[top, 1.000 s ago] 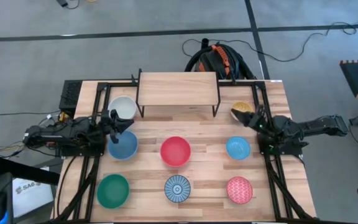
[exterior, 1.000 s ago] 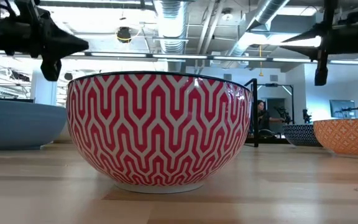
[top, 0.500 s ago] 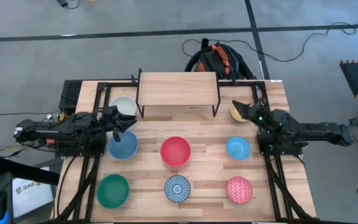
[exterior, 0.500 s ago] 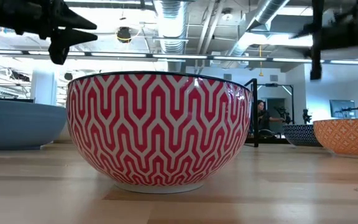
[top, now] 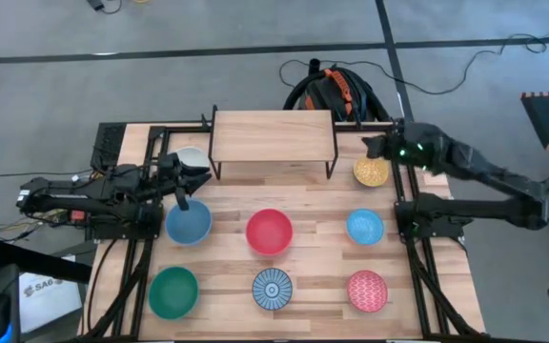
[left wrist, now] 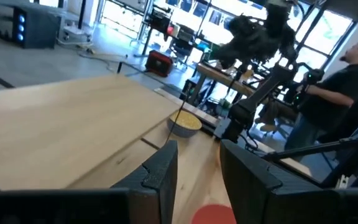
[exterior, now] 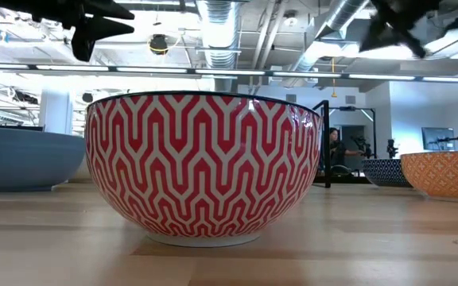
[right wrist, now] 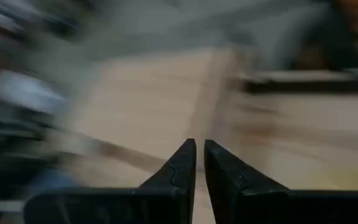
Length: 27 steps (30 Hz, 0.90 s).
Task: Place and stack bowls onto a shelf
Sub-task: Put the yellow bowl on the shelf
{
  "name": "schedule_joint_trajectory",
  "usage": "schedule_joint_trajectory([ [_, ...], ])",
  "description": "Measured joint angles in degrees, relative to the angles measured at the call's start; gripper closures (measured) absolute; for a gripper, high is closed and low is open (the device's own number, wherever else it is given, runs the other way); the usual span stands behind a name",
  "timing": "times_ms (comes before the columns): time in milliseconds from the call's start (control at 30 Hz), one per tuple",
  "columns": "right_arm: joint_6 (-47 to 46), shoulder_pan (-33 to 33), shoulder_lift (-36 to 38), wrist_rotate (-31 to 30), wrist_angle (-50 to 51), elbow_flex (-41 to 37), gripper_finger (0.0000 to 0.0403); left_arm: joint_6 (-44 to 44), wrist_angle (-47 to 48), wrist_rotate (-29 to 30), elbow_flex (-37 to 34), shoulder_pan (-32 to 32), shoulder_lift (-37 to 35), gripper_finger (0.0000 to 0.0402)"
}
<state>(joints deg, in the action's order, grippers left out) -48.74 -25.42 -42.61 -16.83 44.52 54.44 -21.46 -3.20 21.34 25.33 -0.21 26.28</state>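
Shelf (top: 273,134) of pale wood on thin black legs stands bare at the table's (top: 313,191) far edge, while the round bowls sit on the planked tabletop. Both arms have risen since a second ago. The right gripper (top: 374,147), fingers nearly together and empty, has lifted off the yellow bowl (top: 372,171), which rests just right of the shelf. The left gripper (top: 196,175), jaws now parted and empty, hovers beside the white bowl (top: 190,154) near the shelf's left legs, above a glossy light blue bowl (top: 188,224).
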Motion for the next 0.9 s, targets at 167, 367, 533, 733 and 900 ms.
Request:
schedule_joint_trajectory([
  [167,8.6,-10.7,-10.6,0.1,24.5,8.6,0.0310,0.8,0.5,0.2,0.1,0.0,0.0,0.0296],
  [367,9.3,-18.6,-20.1,3.9,28.3,5.8,0.0221,0.8,1.2,0.2,0.1,0.0,0.7,0.0296],
  [533,8.5,-22.0,-26.2,3.5,27.0,2.6,0.0170,-1.7,1.3,0.1,0.1,0.0,2.1,0.0296],
  [733,9.6,-26.0,-29.8,3.7,22.6,-2.8,0.0172,-2.1,1.2,-0.1,0.1,-0.3,3.9,0.0296],
  [900,9.6,-29.1,-30.7,6.4,16.5,-8.9,0.0191,-3.1,1.2,0.0,0.1,-0.3,5.2,0.0296],
])
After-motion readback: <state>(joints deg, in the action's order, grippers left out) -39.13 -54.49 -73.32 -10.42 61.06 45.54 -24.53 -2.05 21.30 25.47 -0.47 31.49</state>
